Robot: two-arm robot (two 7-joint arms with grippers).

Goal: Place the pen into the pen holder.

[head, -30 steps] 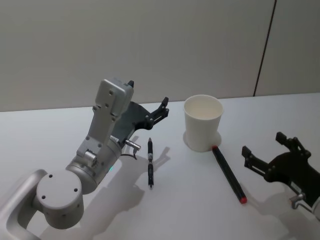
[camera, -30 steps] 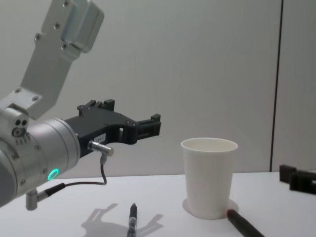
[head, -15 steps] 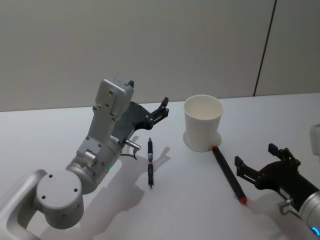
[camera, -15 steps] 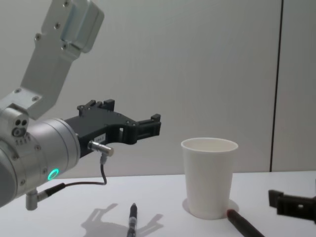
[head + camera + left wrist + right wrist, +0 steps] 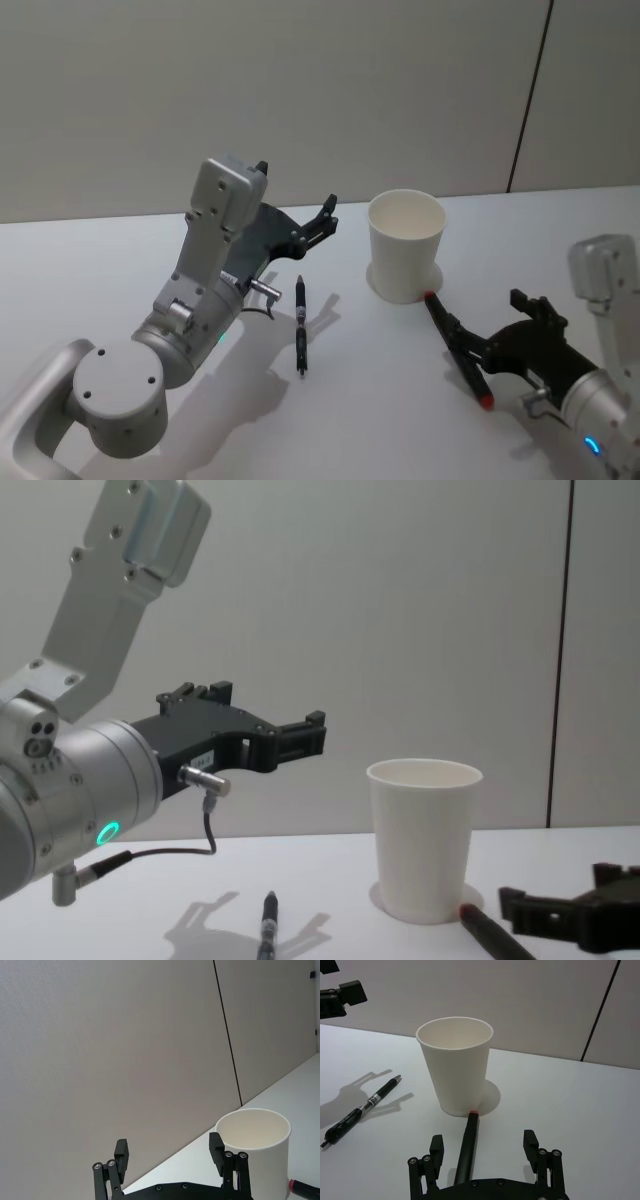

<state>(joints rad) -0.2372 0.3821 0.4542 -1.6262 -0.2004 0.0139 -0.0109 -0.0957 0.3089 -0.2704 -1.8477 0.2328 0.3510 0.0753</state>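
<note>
The pen holder [image 5: 405,245] is a white paper cup standing upright at the table's middle back. A thick black pen with red ends [image 5: 478,386] lies on the table, one end touching the cup's base. My right gripper [image 5: 482,318] is open and low over this pen; in the right wrist view the pen [image 5: 466,1147] lies between the fingers of the right gripper [image 5: 483,1141], untouched. A thin black pen [image 5: 300,322] lies left of the cup. My left gripper [image 5: 325,218] hangs open above the table, left of the cup.
The white table [image 5: 380,400] runs back to a grey wall [image 5: 300,90]. My left arm's large silver links [image 5: 190,310] stand over the table's left front. From the chest, the cup [image 5: 425,840] stands between the two grippers.
My right gripper has moved left across the table from the right edge and now straddles the thick pen. The left arm, cup and both pens have not moved.
</note>
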